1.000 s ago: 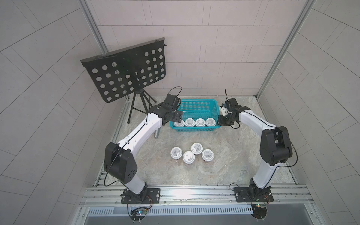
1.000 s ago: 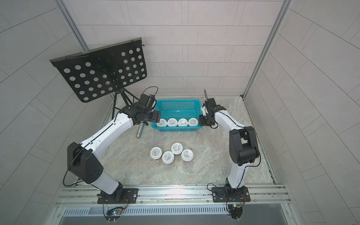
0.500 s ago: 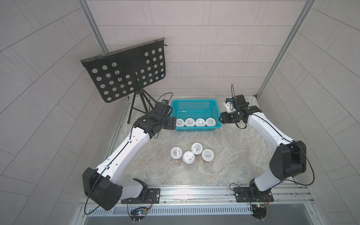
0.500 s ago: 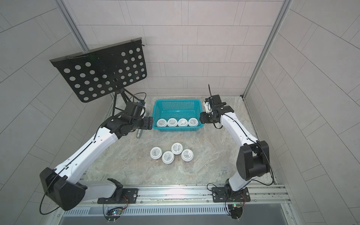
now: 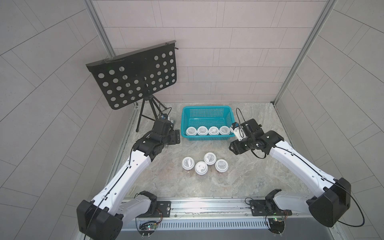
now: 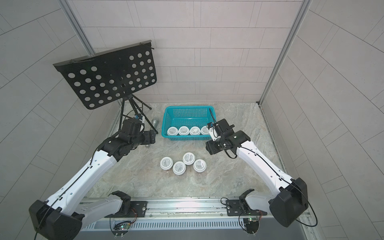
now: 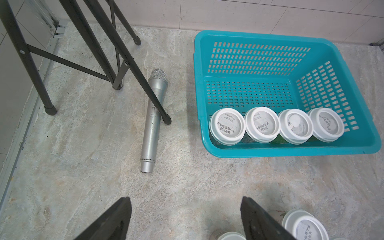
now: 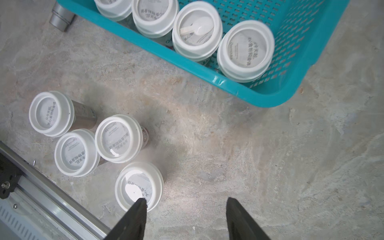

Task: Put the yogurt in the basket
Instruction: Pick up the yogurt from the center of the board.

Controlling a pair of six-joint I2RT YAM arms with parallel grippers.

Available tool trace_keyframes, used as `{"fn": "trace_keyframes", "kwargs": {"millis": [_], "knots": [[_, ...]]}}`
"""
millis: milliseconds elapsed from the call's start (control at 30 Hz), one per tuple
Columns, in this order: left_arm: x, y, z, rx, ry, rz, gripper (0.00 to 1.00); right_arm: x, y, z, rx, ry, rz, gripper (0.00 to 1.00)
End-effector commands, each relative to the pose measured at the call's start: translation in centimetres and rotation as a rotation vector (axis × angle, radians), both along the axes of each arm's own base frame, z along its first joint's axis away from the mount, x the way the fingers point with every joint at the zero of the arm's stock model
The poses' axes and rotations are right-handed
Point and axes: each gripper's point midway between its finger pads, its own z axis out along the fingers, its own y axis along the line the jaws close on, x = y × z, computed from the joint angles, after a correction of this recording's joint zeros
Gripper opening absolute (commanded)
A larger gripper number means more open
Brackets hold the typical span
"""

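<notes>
4 yogurt cups [image 5: 207,131] sit in basket [image 5: 206,108]; 4 loose cups [image 5: 201,168] bunched on table [image 5: 249,178] in front of basket. L pincer [image 7: 186,204] & R pincer [image 8: 185,202] both apart, empty. Risk: bunch is tight, so a finger likely clips a neighbour & tips it.

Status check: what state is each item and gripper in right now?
basket, upright, back half empty.
yogurt cups in basket, four, upright, lidded, one row.
loose yogurt cups, four, upright, lidded, clustered outside.
microphone, lying flat.
music stand, standing.
left gripper, open, empty.
right gripper, open, empty.
</notes>
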Motion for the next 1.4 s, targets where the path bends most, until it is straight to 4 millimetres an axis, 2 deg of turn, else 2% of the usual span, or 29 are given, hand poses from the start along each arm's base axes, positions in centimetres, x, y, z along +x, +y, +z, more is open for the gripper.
{"fn": "trace_keyframes", "kwargs": {"millis": [0, 200, 433, 900, 1367], "knots": [[0.4, 0.2, -0.2, -0.027, 0.005, 0.019, 0.89, -1.9, -0.2, -1.1, -0.065, 0.016, 0.024, 0.67], [0.5, 0.3, -0.6, -0.035, 0.025, 0.022, 0.89, -4.4, 1.4, -2.5, -0.083, 0.03, 0.109, 0.73], [0.6, 0.4, -0.7, -0.039, 0.028, 0.022, 0.89, -5.8, 4.3, -3.4, -0.103, 0.006, 0.217, 0.82], [0.7, 0.4, -0.8, -0.045, 0.035, 0.019, 0.89, -5.4, 6.6, -5.6, -0.153, 0.025, 0.254, 0.84], [0.6, 0.3, -0.7, -0.05, 0.035, 0.012, 0.89, -4.4, 6.4, -7.5, -0.23, 0.045, 0.215, 0.83]]}}
